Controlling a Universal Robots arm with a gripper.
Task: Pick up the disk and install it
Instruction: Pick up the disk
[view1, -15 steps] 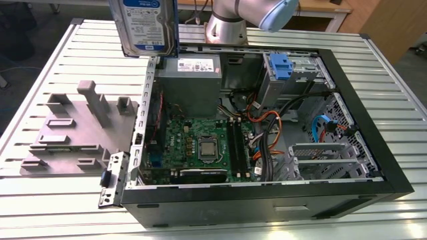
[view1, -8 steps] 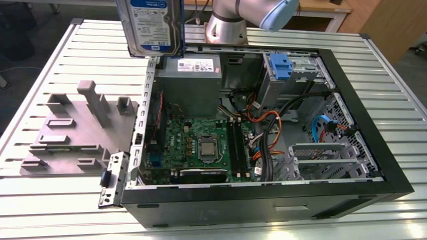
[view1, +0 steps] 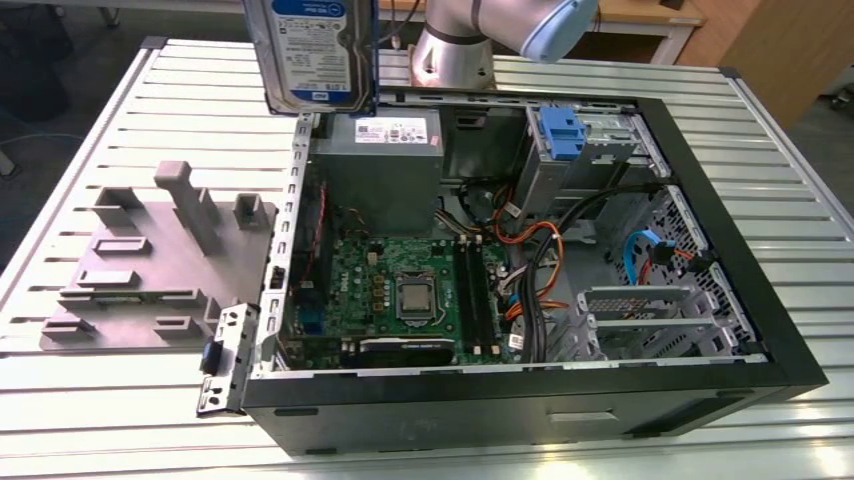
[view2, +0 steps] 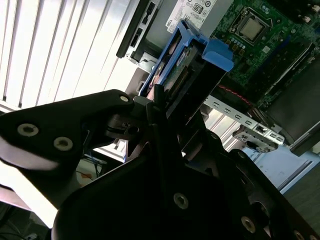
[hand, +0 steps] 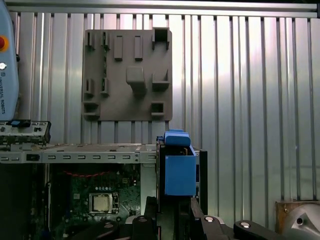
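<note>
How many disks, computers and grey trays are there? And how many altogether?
disk: 1, held in the gripper
computer: 1, open on the table
grey tray: 1, beside the computer
Total: 3

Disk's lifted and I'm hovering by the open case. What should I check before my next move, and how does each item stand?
1. Grip: the gripper is shut on the disk, which is off the table: ok.
2. Clearance: in the exterior view the disk appears to hang above the case, near the power supply: ok.
3. Alignment: the drive cage sits toward the exterior view's right of the disk: not ok.
4. Cage bay free: cannot tell.
5. Cables clear of the cage mouth: cannot tell.
</note>
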